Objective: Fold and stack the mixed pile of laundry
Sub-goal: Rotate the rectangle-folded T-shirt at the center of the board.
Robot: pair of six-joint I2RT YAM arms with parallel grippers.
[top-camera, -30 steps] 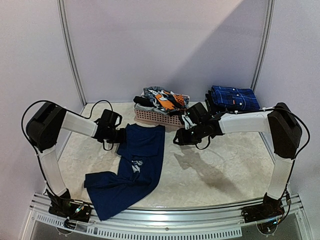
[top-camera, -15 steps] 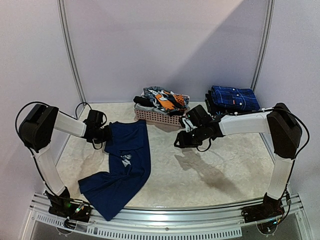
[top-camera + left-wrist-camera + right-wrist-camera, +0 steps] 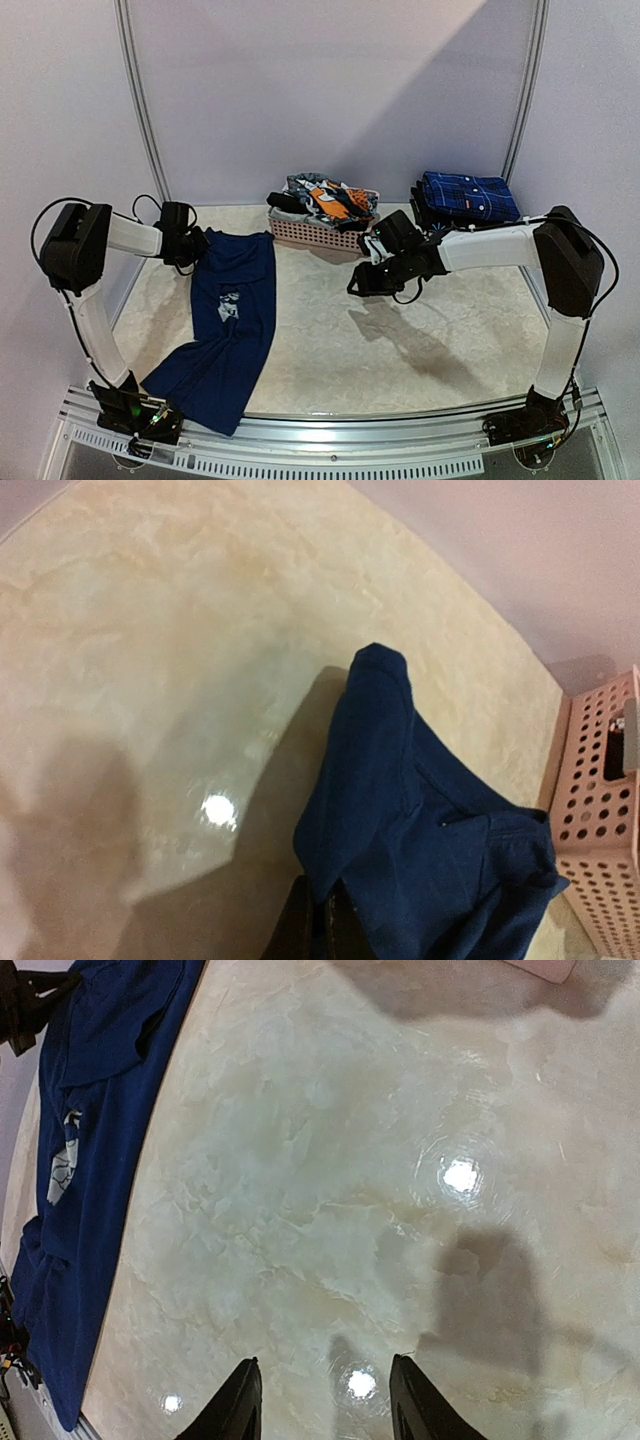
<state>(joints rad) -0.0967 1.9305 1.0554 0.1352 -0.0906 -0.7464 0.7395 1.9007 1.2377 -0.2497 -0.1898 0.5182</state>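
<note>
A navy T-shirt (image 3: 228, 315) with a pale cartoon print lies stretched over the left of the table, from the back left down to the front edge. My left gripper (image 3: 196, 246) is shut on its far corner; the left wrist view shows the navy cloth (image 3: 420, 830) pinched between the fingers (image 3: 300, 925). The shirt also shows in the right wrist view (image 3: 85, 1130). My right gripper (image 3: 357, 285) hovers open and empty over bare table at the middle. The rest of the mixed laundry pile (image 3: 325, 197), orange-patterned and striped pieces, sits in the pink basket (image 3: 315, 233).
The pink perforated basket also shows at the right edge of the left wrist view (image 3: 598, 810). A folded blue plaid garment (image 3: 465, 196) lies at the back right. White walls close the back and sides; a metal rail (image 3: 330, 440) runs along the front.
My left gripper has pulled the navy shirt leftward and toward the back left, dragging it longer and straighter. The right gripper has barely moved.
</note>
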